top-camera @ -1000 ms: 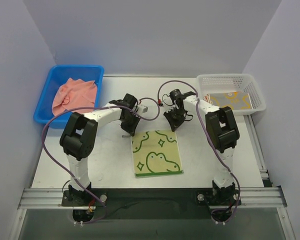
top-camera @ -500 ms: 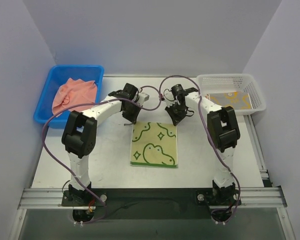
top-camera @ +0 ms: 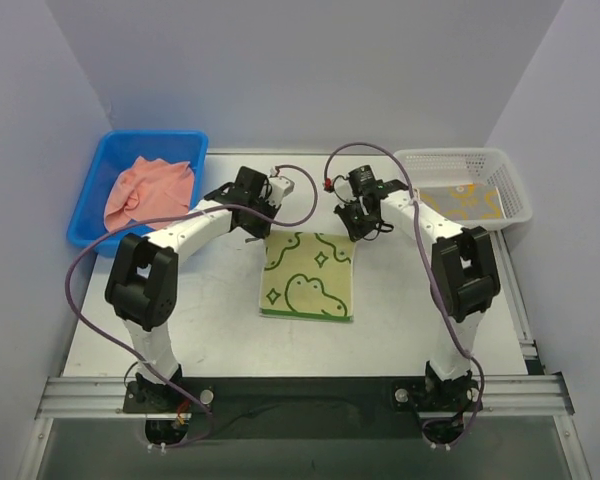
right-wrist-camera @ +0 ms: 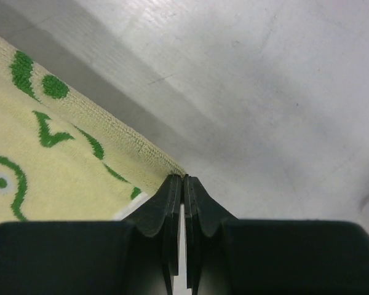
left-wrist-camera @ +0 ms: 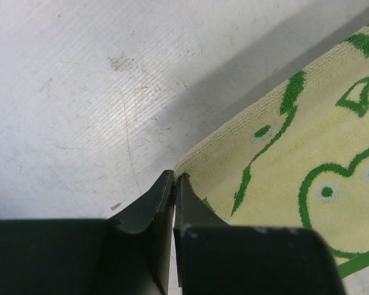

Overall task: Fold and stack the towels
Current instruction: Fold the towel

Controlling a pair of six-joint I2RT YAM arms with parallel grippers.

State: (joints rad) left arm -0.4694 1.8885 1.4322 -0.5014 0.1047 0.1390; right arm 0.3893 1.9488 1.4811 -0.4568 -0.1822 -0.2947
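Green towel: the pale green towel [top-camera: 308,280] with dark-green duck outlines lies folded in a rough rectangle at the middle of the bench [top-camera: 200,320], between the two arms.
Far edge: its two far corners are pinched and raised a little, and a shadow falls on the bench just behind that edge.
Left tool: the left tool [left-wrist-camera: 174,179] has its fingers pressed together on the towel's far left corner.
Right tool: the right tool [right-wrist-camera: 183,179] has its fingers closed on the far right corner, with no gap showing at the tips.
Pink towel: a plain salmon-pink towel [top-camera: 150,192] lies crumpled in the blue bin [top-camera: 85,215] at the far left.
Yellow towel: a yellow printed towel [top-camera: 462,203] lies flat in the white basket [top-camera: 512,190] at the far right, well apart from the green one.
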